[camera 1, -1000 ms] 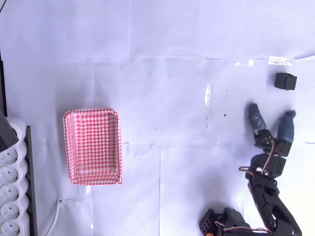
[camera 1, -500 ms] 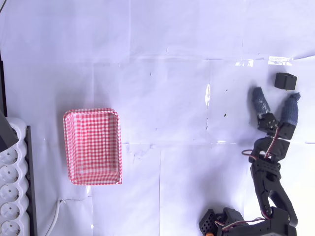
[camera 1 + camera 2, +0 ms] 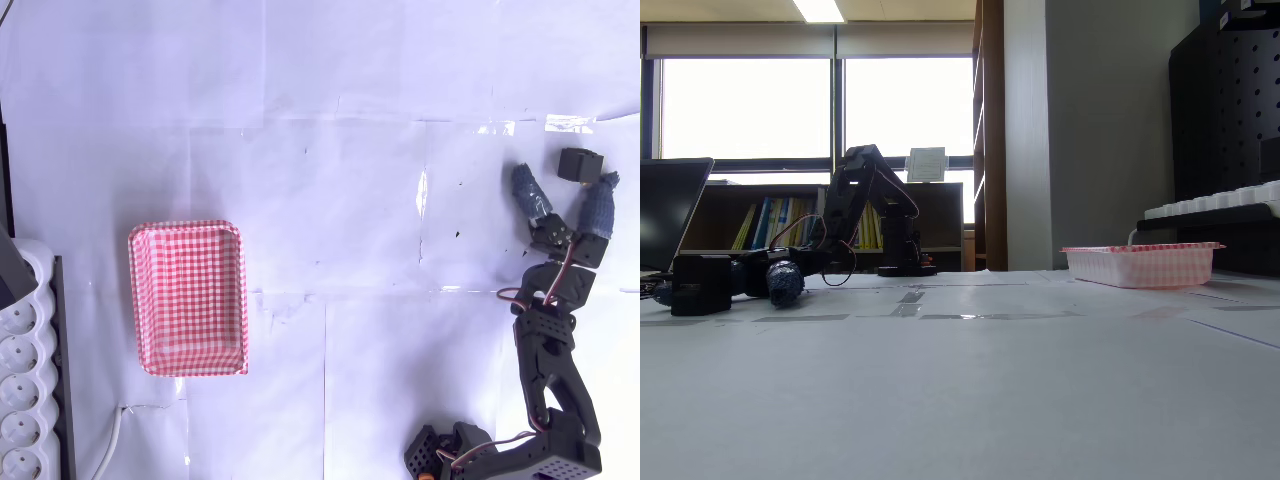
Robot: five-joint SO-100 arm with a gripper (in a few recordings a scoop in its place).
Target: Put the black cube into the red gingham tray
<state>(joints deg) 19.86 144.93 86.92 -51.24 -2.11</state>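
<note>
The small black cube (image 3: 580, 163) lies on the white table at the far right of the overhead view; in the fixed view the cube (image 3: 701, 284) sits low at the left. My gripper (image 3: 566, 187) is open, its blue-wrapped fingers (image 3: 530, 192) spread just below the cube, the right tip nearly touching its lower right corner. In the fixed view the gripper (image 3: 760, 282) rests low beside the cube. The red gingham tray (image 3: 140, 300) lies far off at the left, seen as a shallow checked tray (image 3: 1140, 266) at the right of the fixed view. Nothing lies in it.
A white power strip (image 3: 22, 380) with round sockets stands at the left edge, beside the gingham tray. A white cable (image 3: 108, 448) runs near the bottom left. The arm's base (image 3: 470, 455) sits at the bottom right. Taped paper seams cross the table.
My gripper has travelled upward in the overhead view toward the black cube, staying open. Cube and tray have not moved.
</note>
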